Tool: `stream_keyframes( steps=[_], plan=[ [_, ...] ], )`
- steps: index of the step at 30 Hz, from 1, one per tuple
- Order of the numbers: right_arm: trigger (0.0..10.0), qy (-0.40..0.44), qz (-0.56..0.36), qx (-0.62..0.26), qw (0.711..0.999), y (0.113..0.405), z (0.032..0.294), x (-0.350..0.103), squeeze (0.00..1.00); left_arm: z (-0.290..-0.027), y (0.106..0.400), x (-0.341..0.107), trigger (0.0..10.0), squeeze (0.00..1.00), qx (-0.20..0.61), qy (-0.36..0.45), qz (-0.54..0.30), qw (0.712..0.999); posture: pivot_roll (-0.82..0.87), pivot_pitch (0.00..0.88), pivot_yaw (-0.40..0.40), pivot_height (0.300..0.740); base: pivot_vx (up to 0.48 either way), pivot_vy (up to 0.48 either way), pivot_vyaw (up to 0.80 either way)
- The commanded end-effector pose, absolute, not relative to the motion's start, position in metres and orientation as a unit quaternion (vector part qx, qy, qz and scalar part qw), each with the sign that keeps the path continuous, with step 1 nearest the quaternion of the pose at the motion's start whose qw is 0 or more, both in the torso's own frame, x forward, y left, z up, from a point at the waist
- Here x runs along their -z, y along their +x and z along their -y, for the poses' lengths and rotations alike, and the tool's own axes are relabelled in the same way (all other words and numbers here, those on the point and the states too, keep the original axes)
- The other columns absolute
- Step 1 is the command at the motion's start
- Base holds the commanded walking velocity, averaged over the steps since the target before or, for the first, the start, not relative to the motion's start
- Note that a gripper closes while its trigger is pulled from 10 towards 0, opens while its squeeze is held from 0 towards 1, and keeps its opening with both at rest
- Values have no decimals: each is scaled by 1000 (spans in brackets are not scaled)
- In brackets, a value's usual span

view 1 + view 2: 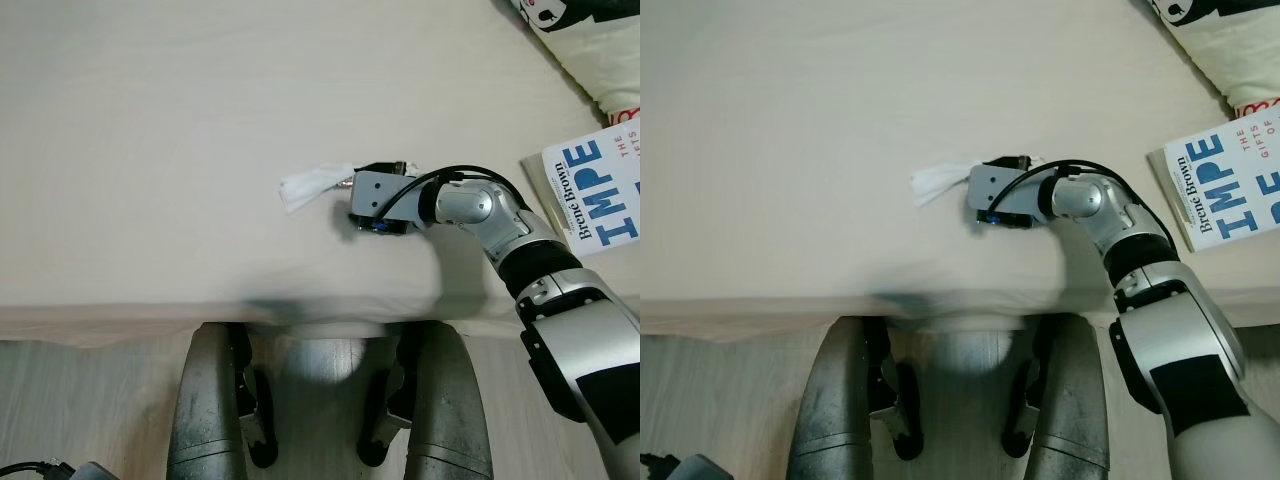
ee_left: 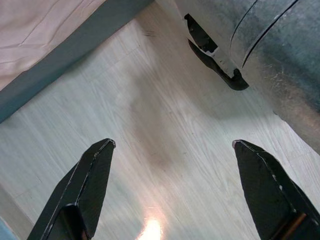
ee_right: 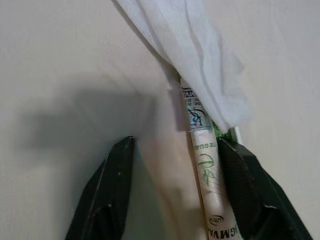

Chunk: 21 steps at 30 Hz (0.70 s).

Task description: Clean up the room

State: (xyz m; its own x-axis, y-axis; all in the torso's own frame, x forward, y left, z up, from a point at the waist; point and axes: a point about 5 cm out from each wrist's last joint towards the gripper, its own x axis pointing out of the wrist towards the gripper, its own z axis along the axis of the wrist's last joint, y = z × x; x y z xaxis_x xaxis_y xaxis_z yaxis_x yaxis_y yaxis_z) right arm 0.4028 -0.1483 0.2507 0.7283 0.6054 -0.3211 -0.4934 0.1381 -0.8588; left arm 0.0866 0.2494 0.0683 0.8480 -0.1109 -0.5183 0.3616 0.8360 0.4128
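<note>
A crumpled white tissue (image 1: 308,186) lies on the cream bed sheet (image 1: 160,150), with a rolled paper wrapper printed in green (image 3: 204,165) partly under it. My right gripper (image 3: 175,150) is stretched over the bed from the right and rests on the sheet right at the tissue. It is open, and the wrapper lies against the inside of one finger (image 3: 245,185). My left gripper (image 2: 172,145) hangs open over the pale wood floor beside my leg, with nothing between its fingers.
A white book with blue lettering (image 1: 600,195) lies on the bed at the right edge. A patterned pillow (image 1: 590,40) is at the far right corner. The bed's front edge (image 1: 150,320) runs just ahead of my legs (image 1: 210,410).
</note>
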Motion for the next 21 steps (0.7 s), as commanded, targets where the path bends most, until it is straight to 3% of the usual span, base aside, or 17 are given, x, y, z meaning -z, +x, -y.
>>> stream_keyframes(
  steps=[1,7,10,14,19,20,21],
  plan=[
    [0,-542,-45,-350,763,399,177,-211,0,-249,74,-59,10000,0,133,252,-282,916,257,668,48,560,0,0,0],
    [0,-515,-34,-335,788,399,182,-213,0,-249,78,-59,10000,0,131,254,-280,916,249,649,40,560,0,0,0],
    [0,-487,15,-295,822,400,190,-227,0,-247,86,-53,10000,0,124,254,-272,920,218,619,19,560,0,0,0],
    [0,-476,42,-275,834,399,194,-230,0,-243,94,-49,10000,0,119,252,-266,923,203,584,9,560,0,0,0],
    [0,-398,109,-264,872,394,197,-241,0,-236,112,-41,10000,0,116,249,-249,929,162,528,-7,560,0,0,0],
    [0,-317,162,-281,891,390,187,-250,0,-235,125,-38,10000,0,109,247,-238,933,143,497,-12,560,0,0,0],
    [0,-294,178,-289,893,388,182,-251,0,-233,131,-36,10000,0,107,246,-234,934,139,477,-13,560,0,0,0]
  ],
)
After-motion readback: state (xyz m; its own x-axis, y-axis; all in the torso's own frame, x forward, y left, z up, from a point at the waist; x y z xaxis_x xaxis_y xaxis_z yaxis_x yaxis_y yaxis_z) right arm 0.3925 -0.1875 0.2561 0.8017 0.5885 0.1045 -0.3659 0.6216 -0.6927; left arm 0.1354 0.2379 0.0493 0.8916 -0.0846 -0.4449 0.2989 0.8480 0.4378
